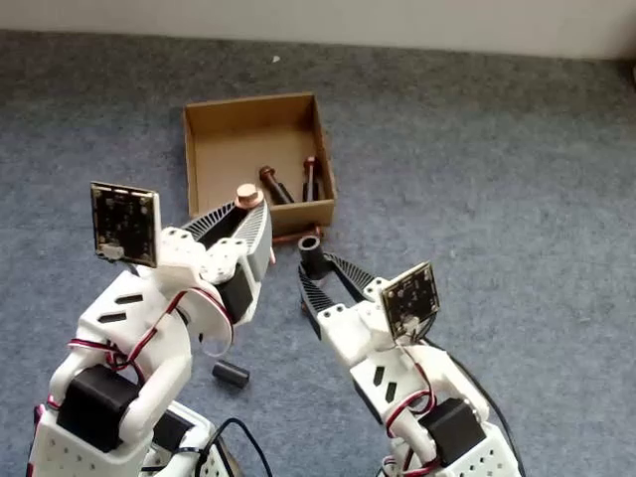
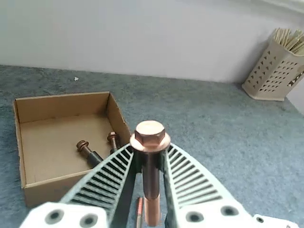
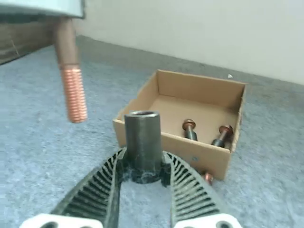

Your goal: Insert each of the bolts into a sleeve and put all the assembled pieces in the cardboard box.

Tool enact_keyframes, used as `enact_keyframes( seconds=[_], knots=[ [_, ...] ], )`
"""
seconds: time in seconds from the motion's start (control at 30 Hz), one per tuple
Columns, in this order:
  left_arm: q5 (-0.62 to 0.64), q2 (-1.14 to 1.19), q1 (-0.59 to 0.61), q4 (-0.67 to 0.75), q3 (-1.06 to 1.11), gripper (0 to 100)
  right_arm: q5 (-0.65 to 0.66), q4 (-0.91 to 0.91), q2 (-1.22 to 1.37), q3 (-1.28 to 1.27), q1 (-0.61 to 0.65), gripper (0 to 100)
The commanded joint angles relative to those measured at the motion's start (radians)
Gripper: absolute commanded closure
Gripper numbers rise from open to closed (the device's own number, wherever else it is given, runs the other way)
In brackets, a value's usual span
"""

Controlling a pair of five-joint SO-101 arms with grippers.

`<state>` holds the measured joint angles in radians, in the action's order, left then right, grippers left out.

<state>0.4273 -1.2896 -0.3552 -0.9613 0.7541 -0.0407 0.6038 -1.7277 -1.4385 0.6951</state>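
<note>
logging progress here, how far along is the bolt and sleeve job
Done: two assembled pieces lie in the cardboard box. In hand: the left gripper holds a bolt upright and the right gripper holds a sleeve open end up, not yet joined. Left: a loose bolt by the box front and a loose sleeve on the carpet.

Soft, even, fairly bright light covers the carpet (image 1: 517,159), leaving faint shadows inside the cardboard box (image 1: 250,102).

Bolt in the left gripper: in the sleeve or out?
Out. The bolt hangs apart from the sleeve held by the right gripper; nothing enters its top.
</note>
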Motion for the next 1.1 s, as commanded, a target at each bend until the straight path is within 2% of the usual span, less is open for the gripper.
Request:
enact_keyframes(
  seconds=[0.0,0.17,0.4,0.8,1.07],
  knots=[
    [0.054,-0.010,0.013,0.064,-0.013,99,0.000,-0.058,-0.019,0.013,0.036,99.3],
    [0.069,-0.012,0.013,0.098,-0.012,99,0.057,-0.064,-0.019,-0.015,0.070,99.3],
    [0.069,-0.012,0.013,0.100,-0.007,99,0.063,-0.196,-0.019,-0.111,0.087,99.3],
    [0.069,-0.012,0.013,0.100,0.048,99,0.061,-0.199,-0.019,-0.111,0.091,99.3],
    [0.069,-0.012,0.004,0.098,0.067,99,0.061,-0.199,-0.019,-0.099,0.142,99.3]
  ],
)
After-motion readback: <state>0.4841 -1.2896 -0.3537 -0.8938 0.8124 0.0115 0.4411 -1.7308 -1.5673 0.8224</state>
